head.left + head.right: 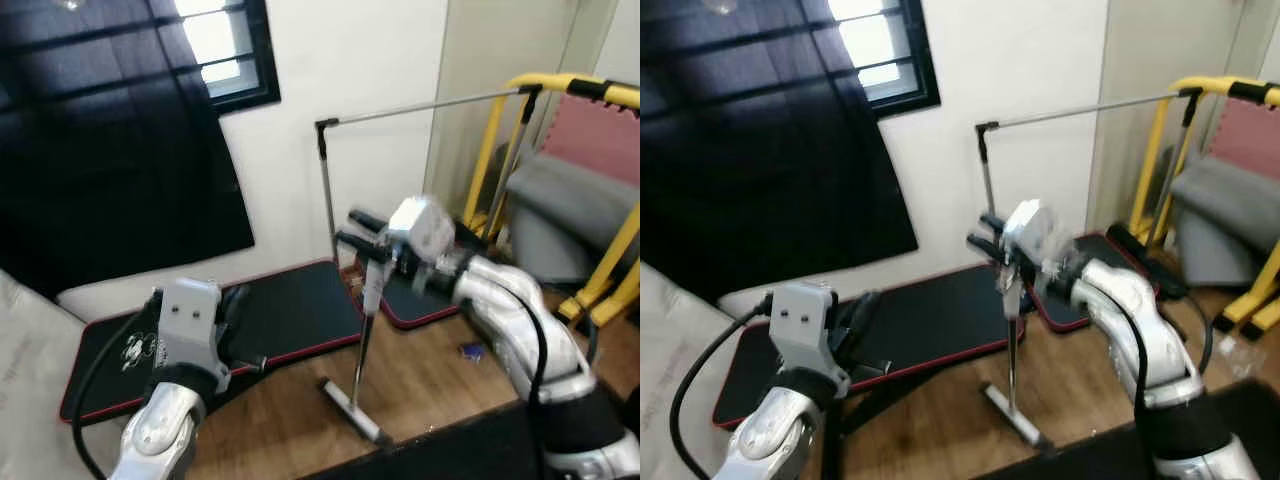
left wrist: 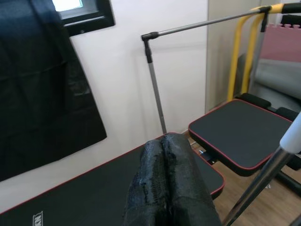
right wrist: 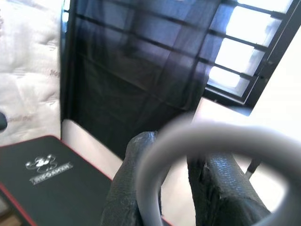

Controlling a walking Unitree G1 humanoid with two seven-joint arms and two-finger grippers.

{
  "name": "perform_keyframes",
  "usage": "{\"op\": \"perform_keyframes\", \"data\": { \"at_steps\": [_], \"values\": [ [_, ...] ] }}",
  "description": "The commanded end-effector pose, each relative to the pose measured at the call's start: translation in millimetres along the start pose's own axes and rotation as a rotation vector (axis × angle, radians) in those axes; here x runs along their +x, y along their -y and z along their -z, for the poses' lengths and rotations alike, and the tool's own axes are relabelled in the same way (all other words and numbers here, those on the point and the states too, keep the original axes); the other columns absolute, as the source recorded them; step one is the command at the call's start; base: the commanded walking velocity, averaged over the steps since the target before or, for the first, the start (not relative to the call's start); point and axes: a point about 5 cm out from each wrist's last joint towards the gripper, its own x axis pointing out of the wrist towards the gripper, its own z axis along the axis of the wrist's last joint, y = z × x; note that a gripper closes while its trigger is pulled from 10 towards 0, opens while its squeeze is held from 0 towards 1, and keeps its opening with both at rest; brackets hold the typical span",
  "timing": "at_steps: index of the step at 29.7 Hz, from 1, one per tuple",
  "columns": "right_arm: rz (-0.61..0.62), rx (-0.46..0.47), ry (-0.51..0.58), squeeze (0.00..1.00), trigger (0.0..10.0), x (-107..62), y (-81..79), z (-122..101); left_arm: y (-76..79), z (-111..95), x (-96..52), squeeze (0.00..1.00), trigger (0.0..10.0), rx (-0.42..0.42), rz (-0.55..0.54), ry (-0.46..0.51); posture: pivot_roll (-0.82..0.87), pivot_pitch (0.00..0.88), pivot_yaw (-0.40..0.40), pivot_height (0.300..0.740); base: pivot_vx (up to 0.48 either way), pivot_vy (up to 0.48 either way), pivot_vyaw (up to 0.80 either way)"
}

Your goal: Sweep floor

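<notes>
Above the bench [image 1: 290, 310] | right claw [image 1: 362, 235] grips pole [image 1: 367, 330] | left claw [image 2: 167, 183] closed

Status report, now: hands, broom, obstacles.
Right hand shut on broom handle, upright. Left hand shut, empty, over black bench. Bench and clothes rail crowd the floor ahead.

A white logo with a line of lettering under it is showing on the black padded bench [image 3: 42, 169], near its end, but the letters are too blurred to read. No other text or number is showing legibly.
</notes>
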Motion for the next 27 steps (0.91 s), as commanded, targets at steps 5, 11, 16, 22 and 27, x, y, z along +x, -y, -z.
{"op": "perform_keyframes", "data": {
  "at_steps": [5,11,16,22,27],
  "values": [
    [0.107,0.0,-0.018,0.0,0.0,0.6,14.0,1.7,0.4,-0.1,-0.2,0.0,10.0,-0.006,0.015,0.005,-0.08,0.0,0.012,0.74,0.27,0.0,0.0],
    [0.139,-0.005,-0.04,0.0,0.0,0.8,18.4,4.7,1.1,-0.2,-0.9,0.0,10.0,-0.01,0.018,0.005,-0.08,0.0,0.01,0.74,0.27,0.0,0.0],
    [0.169,0.052,-0.033,0.0,0.0,2.7,18.8,6.1,2.0,-0.2,-1.9,0.0,10.0,-0.015,0.026,0.004,-0.08,0.0,0.008,0.74,0.26,0.0,0.0],
    [0.132,0.122,0.021,0.0,0.0,6.9,13.2,-1.5,5.1,-1.1,-2.5,0.0,10.0,-0.029,0.072,0.005,-0.07,0.0,0.007,0.74,0.0,0.0,0.0],
    [0.085,0.18,0.068,0.0,0.0,9.2,7.0,-7.8,6.2,-1.5,-3.0,0.0,10.0,-0.023,0.084,0.002,-0.07,0.0,0.006,0.74,0.0,0.0,0.0]
  ]
}}
